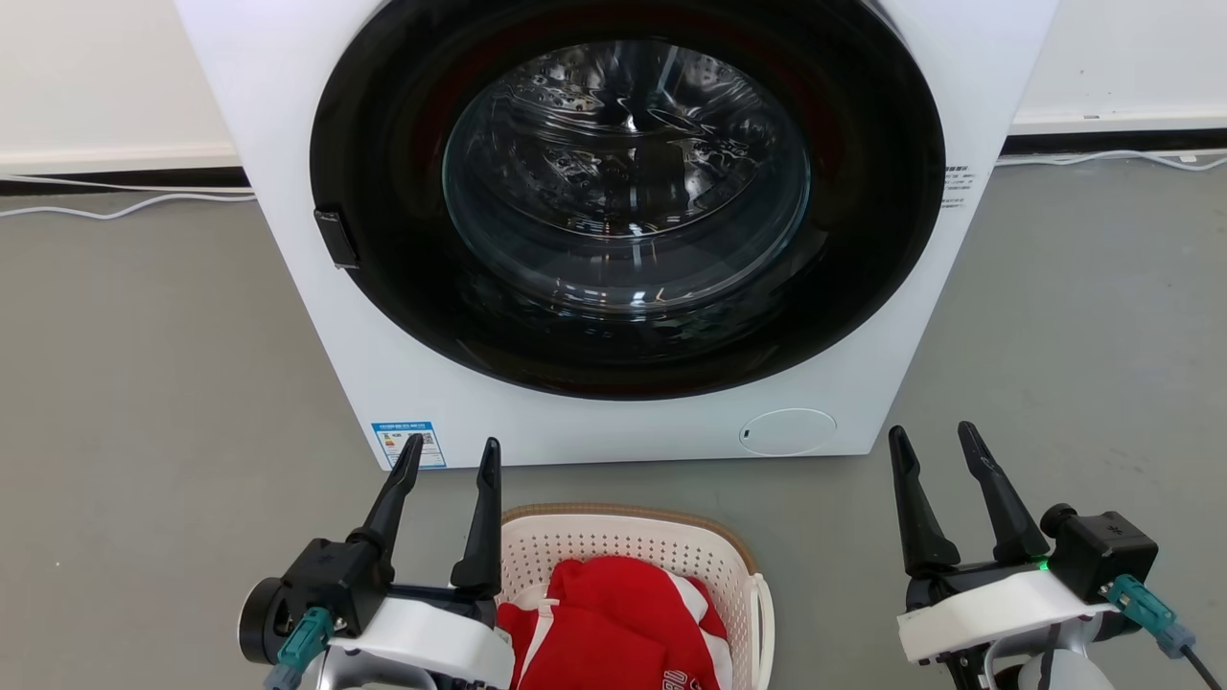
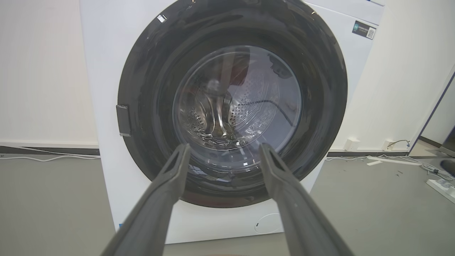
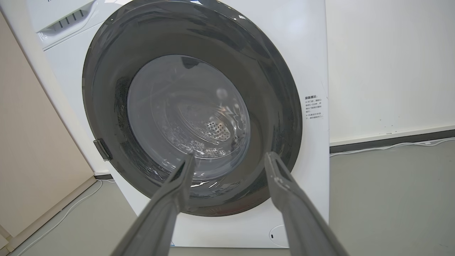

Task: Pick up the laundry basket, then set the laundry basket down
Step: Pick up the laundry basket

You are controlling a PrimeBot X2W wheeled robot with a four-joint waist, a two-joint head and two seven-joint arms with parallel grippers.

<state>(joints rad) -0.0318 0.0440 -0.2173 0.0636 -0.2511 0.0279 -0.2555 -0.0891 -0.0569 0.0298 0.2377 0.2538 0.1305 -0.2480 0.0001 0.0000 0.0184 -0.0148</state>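
Note:
The laundry basket (image 1: 671, 546), cream-white and perforated with a brown rim, stands on the grey floor at the bottom middle of the head view, with red and white clothing (image 1: 613, 623) inside. A white loop handle (image 1: 762, 613) shows on its right side. My left gripper (image 1: 452, 452) hovers open just beyond the basket's left edge, nothing between its fingers. My right gripper (image 1: 935, 436) is open and empty, well to the right of the basket. Both point at the washing machine in the wrist views, where the left gripper (image 2: 224, 147) and right gripper (image 3: 231, 156) are spread.
A white front-loading washing machine (image 1: 288, 144) with a shut dark round door (image 1: 628, 192) stands right behind the basket. White cables (image 1: 125, 206) run along the wall base. A power strip (image 2: 442, 185) lies on the floor far right.

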